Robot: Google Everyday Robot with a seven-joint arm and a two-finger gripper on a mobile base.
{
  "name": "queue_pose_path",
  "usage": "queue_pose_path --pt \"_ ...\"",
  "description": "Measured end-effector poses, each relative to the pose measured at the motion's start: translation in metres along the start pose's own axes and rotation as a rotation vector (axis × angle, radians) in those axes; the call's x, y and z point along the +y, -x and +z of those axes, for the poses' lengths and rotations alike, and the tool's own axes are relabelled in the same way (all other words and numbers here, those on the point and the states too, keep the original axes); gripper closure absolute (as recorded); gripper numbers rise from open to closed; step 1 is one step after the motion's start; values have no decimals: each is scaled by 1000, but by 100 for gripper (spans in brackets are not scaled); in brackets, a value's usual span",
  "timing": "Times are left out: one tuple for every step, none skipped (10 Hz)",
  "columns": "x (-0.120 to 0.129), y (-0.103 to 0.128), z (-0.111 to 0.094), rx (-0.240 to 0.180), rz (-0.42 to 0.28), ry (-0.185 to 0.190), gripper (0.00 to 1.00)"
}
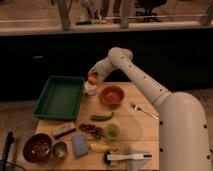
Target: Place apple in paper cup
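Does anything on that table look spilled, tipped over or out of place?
Nothing stands out. The gripper is at the apple, right above the paper cup, which stands upright beside the orange bowl. The green tray and the fork lie flat, and no spill shows.

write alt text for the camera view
A white robot arm reaches over a wooden table, its gripper at an orange-red apple directly above a small white paper cup. An orange bowl and a green tray flank the cup; a fork, grapes and a metal cup lie nearer the camera.
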Motion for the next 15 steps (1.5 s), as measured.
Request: queue_pose_path --pt "0 0 0 2 0 3 55" --pt "0 0 -1 3 1 4 47" --pt "0 0 -1 6 3 6 34" --pt "0 1 -1 7 4 7 25" --pt "0 1 -1 8 4 8 21" --pt "0 1 -2 8 5 9 20" --pt "0 1 -2 8 5 10 20" --pt "0 2 -3 8 5 10 20" --pt "1 1 -4 9 6 11 20" --pt "1 2 -4 7 6 11 20" --pt "1 2 -5 6 7 11 20" --pt "2 1 -6 6 8 11 20" --pt "2 1 -7 5 7 11 20" --pt "2 2 -8 4 6 11 20" --pt "2 1 -8 3 7 11 20"
